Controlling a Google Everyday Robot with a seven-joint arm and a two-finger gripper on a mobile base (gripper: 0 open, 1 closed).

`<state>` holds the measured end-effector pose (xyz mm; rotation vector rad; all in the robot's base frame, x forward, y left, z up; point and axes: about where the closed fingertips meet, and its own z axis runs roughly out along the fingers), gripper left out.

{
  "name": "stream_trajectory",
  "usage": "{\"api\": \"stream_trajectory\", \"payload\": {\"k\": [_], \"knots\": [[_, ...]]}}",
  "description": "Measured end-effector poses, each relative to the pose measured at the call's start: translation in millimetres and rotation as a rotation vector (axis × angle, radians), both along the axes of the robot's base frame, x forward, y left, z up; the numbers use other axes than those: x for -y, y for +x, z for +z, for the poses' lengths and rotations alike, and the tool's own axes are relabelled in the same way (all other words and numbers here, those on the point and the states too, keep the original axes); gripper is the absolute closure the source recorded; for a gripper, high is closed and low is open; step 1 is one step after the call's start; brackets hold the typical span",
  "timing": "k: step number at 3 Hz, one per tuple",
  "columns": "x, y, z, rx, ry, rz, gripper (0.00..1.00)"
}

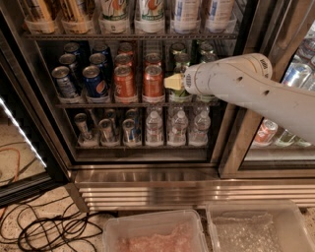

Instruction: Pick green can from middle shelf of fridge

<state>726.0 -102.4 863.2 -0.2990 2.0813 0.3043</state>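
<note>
The fridge (147, 183) stands open with its dark interior lit. The middle shelf (98, 105) holds rows of blue cans (93, 80), orange cans (153, 81) and, at the right, green cans (181, 61). My gripper (173, 82), with a yellowish tip on a white arm (246, 86), reaches in from the right and sits right in front of the front green can of that row. That can is mostly hidden behind it; only a green sliver (182, 93) shows below the wrist.
Tall bottles (150, 15) fill the top rack. Small water bottles (154, 127) and slim cans (106, 129) fill the lower rack. The fridge's centre post (241, 133) is just under my arm. Two clear plastic bins (157, 234) sit on the floor in front, with black cables (44, 231) at the left.
</note>
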Motion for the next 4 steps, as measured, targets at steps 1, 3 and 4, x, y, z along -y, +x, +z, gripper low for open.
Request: {"api": "stream_trajectory", "payload": {"k": [1, 3, 4], "knots": [[7, 11, -3, 0.007, -0.030, -0.016, 0.31], [16, 32, -3, 0.024, -0.050, -0.047, 0.31], [16, 32, -3, 0.024, -0.050, -0.047, 0.50]]}}
